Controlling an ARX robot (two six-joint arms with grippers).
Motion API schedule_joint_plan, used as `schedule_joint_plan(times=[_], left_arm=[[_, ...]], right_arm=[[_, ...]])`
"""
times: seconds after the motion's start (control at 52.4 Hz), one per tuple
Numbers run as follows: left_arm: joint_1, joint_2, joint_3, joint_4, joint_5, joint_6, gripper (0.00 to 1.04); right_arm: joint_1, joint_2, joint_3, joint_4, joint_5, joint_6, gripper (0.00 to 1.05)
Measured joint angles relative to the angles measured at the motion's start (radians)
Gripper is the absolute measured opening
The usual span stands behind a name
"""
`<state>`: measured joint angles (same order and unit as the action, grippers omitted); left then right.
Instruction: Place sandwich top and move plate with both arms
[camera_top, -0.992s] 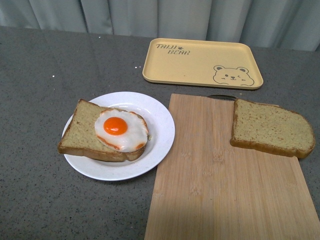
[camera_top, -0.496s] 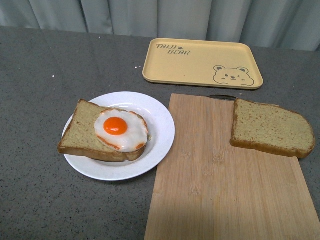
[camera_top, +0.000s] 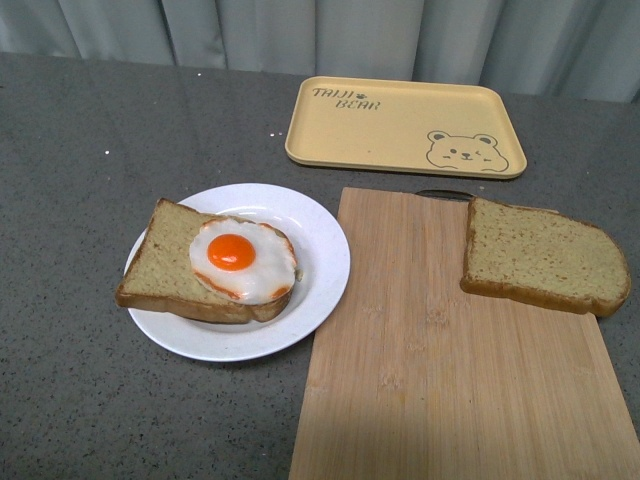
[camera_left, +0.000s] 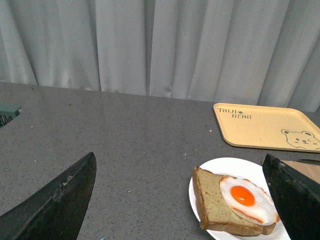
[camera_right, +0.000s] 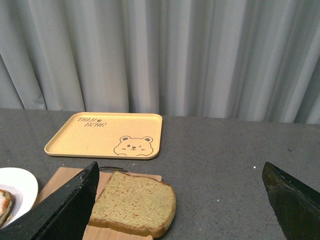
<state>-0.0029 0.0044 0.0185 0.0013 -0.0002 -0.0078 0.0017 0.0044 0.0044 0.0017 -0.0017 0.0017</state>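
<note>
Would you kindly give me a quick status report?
Left gripper open, right gripper open, both empty. Sandwich top on cutting board, untouched. Nothing between it and plate.

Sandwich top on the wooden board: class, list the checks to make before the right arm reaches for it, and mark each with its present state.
1. Tan-brown speckled bread slice with a domed end lies flat on the wooden cutting board, nothing on it: ok.
2. Right gripper open, fingers wide apart: ok.
3. Left gripper open, holding nothing: ok.
4. Fried egg sits uncovered on the squarer bread slice, on the round white plate: ok.
5. Plate rim free all round for later gripping: not ok; the squarer slice overhangs it on the robot's left.
6. Right gripper's height above the domed slice: cannot tell.
</note>
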Motion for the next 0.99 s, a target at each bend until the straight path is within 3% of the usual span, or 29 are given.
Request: schedule_joint_plan(times=[0.4, 0.439, 0.534, 0.61, 0.725, 0.782, 0.992], left_arm=[[0.0, 0.0, 0.0, 0.0, 0.0, 0.0, 0.98], [0.0, 0.0, 0.0, 0.0, 0.0, 0.0, 0.98], [0.0, 0.0, 0.0, 0.0, -0.002, 0.0, 0.98], [0.0, 0.0, 0.0, 0.0, 0.0, 0.0, 0.98], [0.0, 0.0, 0.0, 0.0, 0.0, 0.0, 0.98], [0.0, 0.0, 0.0, -0.001, 0.0, 0.0, 0.98], [0.0, 0.0, 0.0, -0.001, 0.0, 0.0, 0.98]], right_arm=[[0.0, 0.0, 0.0, 0.0, 0.0, 0.0, 0.95], [0.033, 0.021, 0.0, 0.029, 0.118, -0.045, 0.95], [0.143, 0.158, 0.013, 0.106, 0.525, -0.183, 0.95], [0.12, 0.261, 0.013, 0.161, 0.61, -0.237, 0.95], [-0.004, 0.565, 0.056, 0.339, 0.461, -0.238, 0.95], [-0.054, 0.763, 0.119, 0.42, 0.34, -0.202, 0.95], [-0.151, 1.205, 0.313, 0.401, 0.097, -0.098, 0.95]])
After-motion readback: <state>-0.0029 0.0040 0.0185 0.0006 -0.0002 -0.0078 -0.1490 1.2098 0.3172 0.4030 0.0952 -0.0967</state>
